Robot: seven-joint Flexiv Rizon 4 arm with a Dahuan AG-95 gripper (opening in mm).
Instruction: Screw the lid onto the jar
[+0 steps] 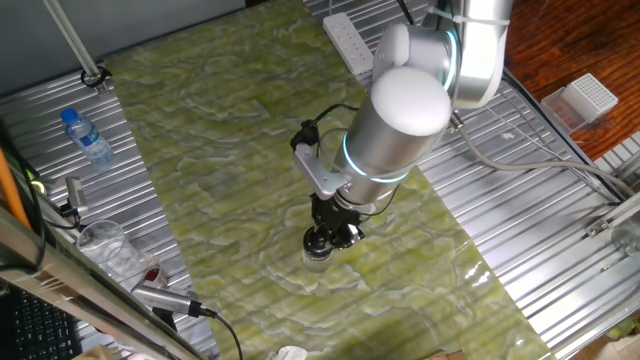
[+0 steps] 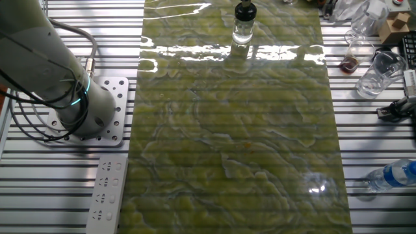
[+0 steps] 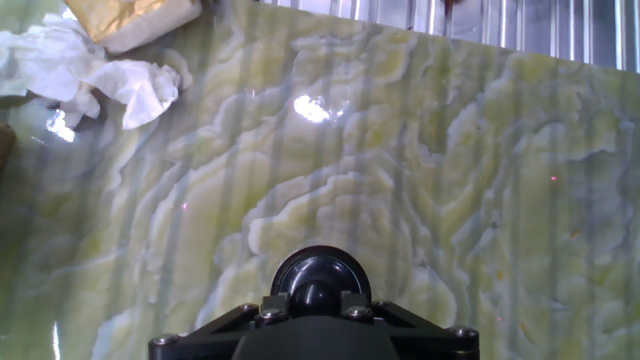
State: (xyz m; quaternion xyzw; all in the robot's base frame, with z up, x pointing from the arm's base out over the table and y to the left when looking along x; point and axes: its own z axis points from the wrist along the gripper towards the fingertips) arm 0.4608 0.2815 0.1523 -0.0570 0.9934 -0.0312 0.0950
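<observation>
Covering the middle of the table, a green marbled mat (image 1: 250, 150) carries the jar; the arm (image 1: 400, 110) reaches down over its near edge. Under it the gripper (image 1: 330, 232) is clamped on the lid (image 3: 320, 280), which sits atop the jar (image 2: 242, 31) on that mat.

A water bottle (image 1: 86, 137) (blue-capped), power strip (image 2: 104, 191) and crumpled tissue (image 3: 100, 75).

text: none legible | labels: none legible | numbers: none; signs: none
</observation>
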